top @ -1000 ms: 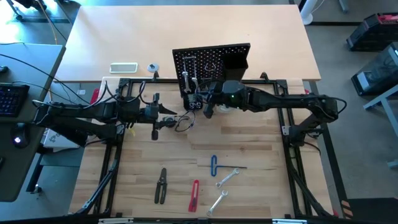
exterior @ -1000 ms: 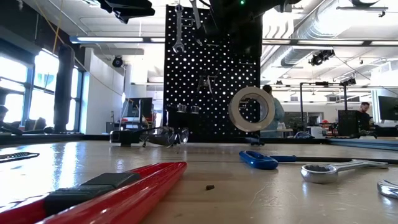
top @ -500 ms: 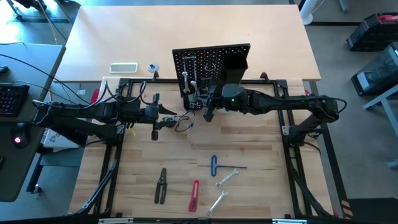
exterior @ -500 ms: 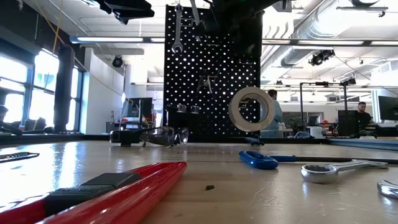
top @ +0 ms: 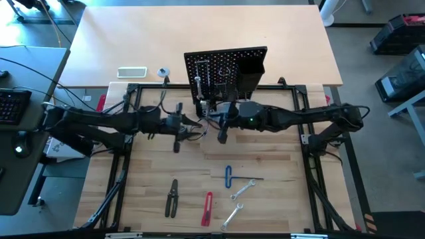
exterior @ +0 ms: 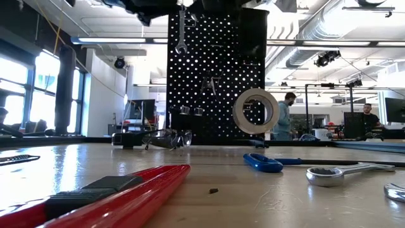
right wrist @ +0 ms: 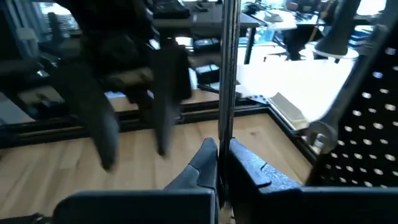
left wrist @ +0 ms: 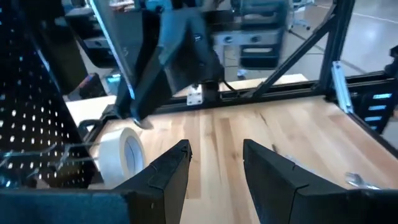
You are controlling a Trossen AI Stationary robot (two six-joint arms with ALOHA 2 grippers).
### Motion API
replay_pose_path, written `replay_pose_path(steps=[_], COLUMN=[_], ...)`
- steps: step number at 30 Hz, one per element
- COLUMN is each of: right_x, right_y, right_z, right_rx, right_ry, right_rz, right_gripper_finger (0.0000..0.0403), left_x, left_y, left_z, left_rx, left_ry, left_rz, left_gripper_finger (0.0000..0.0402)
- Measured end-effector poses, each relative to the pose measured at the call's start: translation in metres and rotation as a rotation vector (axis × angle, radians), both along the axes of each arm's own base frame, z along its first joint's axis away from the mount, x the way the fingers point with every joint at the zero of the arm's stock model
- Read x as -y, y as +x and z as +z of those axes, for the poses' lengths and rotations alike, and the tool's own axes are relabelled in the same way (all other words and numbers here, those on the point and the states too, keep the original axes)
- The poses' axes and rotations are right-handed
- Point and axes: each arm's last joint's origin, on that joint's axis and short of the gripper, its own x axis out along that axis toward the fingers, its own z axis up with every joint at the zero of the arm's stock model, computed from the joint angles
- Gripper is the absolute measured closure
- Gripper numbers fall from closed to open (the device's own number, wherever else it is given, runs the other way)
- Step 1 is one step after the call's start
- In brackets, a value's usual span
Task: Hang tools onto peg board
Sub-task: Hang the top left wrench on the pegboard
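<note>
Fingers of the right gripper pressed together on a silver wrench, seen edge-on, standing straight up between the pads; gripper poised just in front of the peg board, close to its near face

Fingers of the left gripper parted to a middling gap, holding nothing; hovering above the table just left of the right gripper, almost tip to tip with it

Peg board standing upright at the far edge of the work surface: black flat panel, regular grid of small round holes, a black box bin on its right part. Silver open-ended wrench hanging on its upper left, bright metal. Pale tape roll hung lower right on the board, smooth ring, cream-coloured, seen beside the left fingers in the left wrist view

On the pale wood-grain table, well apart from both grippers, toward the near edge: black-handled pliers at left, red-handled cutter beside them, long and glossy; blue-handled tool farther in; two silver wrenches at right, slim and shiny

Beyond the board, on the tan tabletop, a white flat device
</note>
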Motion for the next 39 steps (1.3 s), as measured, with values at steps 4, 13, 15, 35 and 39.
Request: replay_pose_path(steps=[4,13,15,35,39], right_x=[-0.012,-0.028,-0.029,-0.030,-0.031], right_y=[-0.001,-0.009,-0.009,-0.009,-0.009], right_z=[-0.003,0.002,0.003,0.004,0.001], right_rx=[-0.030,-0.061,-0.047,-0.033,-0.060], right_ry=[-0.004,-0.052,-0.057,-0.045,-0.047], right_rz=[0.021,0.009,0.014,0.046,0.056], right_gripper_finger=[0.0396,0.0396,0.0396,0.0396,0.0396], left_x=[0.004,0.007,0.007,0.008,0.008], left_y=[0.013,0.011,0.014,0.039,0.038], left_z=[-0.004,0.009,0.010,0.003,-0.004], left_rx=[0.046,0.166,0.188,0.333,0.243], left_ry=[0.018,0.034,0.032,-0.027,-0.045], left_rz=[0.003,0.000,-0.010,0.000,-0.001], left_gripper_finger=[0.0259,0.0259,0.0259,0.0259,0.0259])
